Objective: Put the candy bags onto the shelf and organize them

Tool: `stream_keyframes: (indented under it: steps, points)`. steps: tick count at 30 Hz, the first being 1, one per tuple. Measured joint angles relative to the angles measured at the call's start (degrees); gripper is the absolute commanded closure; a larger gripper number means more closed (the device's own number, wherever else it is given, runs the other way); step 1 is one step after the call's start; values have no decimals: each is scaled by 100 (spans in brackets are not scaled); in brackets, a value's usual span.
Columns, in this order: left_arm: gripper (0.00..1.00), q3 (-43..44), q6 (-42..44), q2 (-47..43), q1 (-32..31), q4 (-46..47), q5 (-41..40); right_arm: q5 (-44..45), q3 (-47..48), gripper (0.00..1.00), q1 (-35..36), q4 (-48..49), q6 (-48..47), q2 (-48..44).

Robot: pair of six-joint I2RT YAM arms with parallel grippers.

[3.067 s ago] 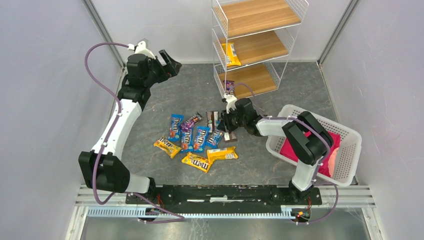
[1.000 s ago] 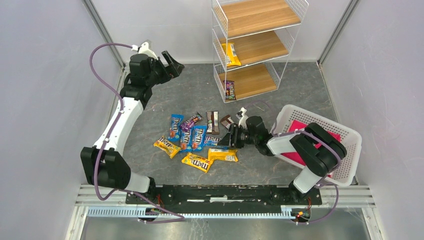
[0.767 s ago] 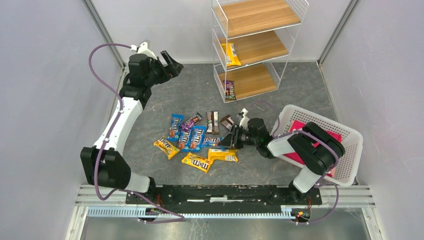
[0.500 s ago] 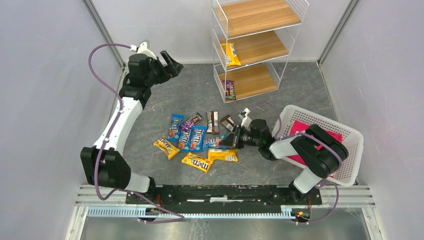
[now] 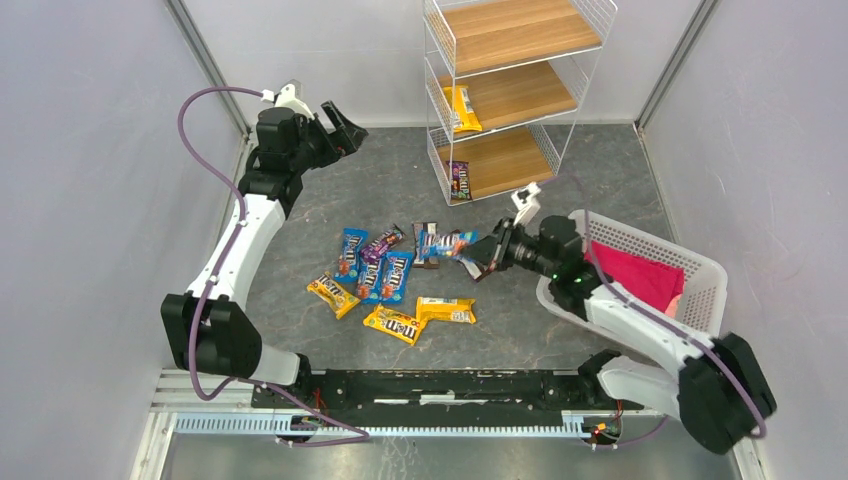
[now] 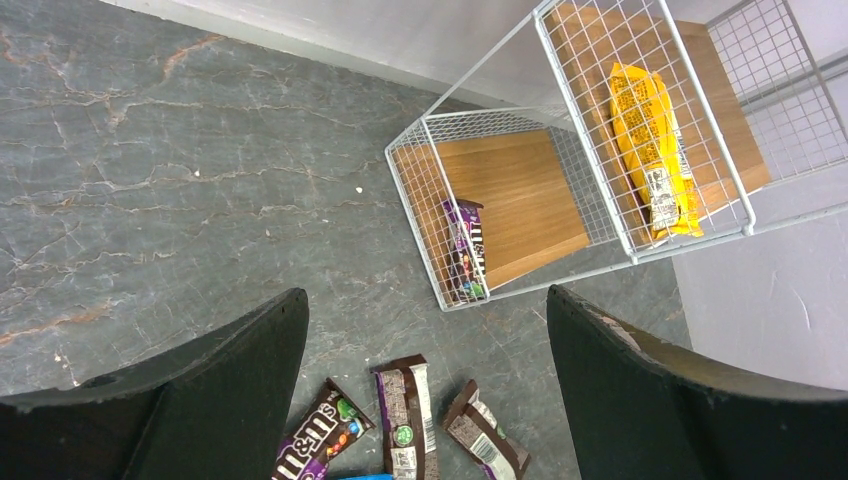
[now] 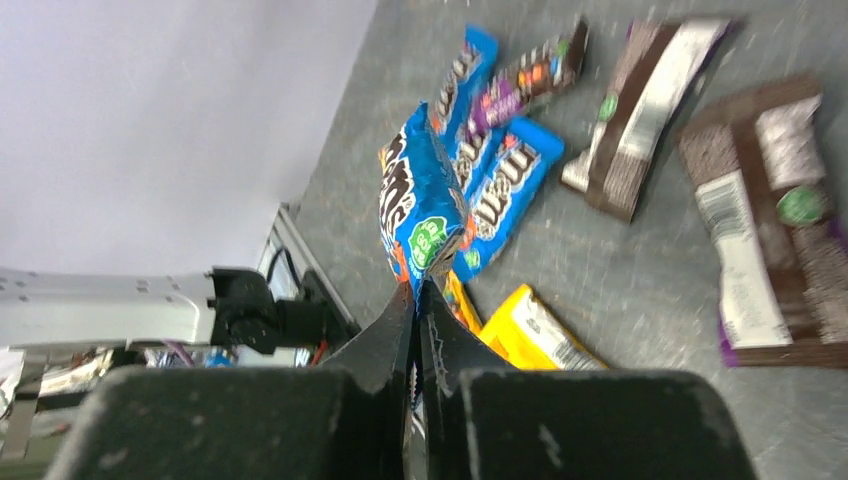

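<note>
Lifted off the pile since half a second ago, 1 blue M&M's packet (image 5: 445, 243) now hangs above the grey marbled surface (image 5: 400, 180), where it earlier lay among the others. The right arm has swung up over the pile. The right claw (image 5: 476, 262) is clamped on the packet's bottom edge, its fingers pressed together around the seam. In the right wrist view the glossy blue wrapper stands on edge, with white lettering and a round green mark.

The left claw (image 5: 345, 125) hovers high at the back left, fingers wide apart and holding nothing.

On the shelf, a yellow packet (image 5: 461, 108) lies on the middle tier. A purple packet (image 5: 459, 178) sits at the left edge of the bottom tier, beside the mesh.

On the surface lie 3 blue packets (image 5: 397, 277), 3 yellow packets (image 5: 394, 322), a second purple packet (image 5: 381, 243) and dark brown packets (image 6: 405, 420). A pink cloth (image 5: 640, 275) lies in the white basket (image 5: 700, 300).
</note>
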Motion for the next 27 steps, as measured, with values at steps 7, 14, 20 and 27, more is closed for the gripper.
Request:
stream_keyframes:
  steps: [7,14,20,27]
  points:
    - [6,0,2,35,-2,2,-2,846,1665,94,-501,-1781,-684,-1126]
    - [6,0,2,94,-35,-9,-24,2238,3897,94,-520,-2433,-1338,-1220]
    - [5,0,2,92,-35,-7,-28,3390,5104,95,-520,-2227,-1668,-632]
    - [5,17,4,92,-35,-15,-114,4330,6398,99,-520,-1753,-1834,988]
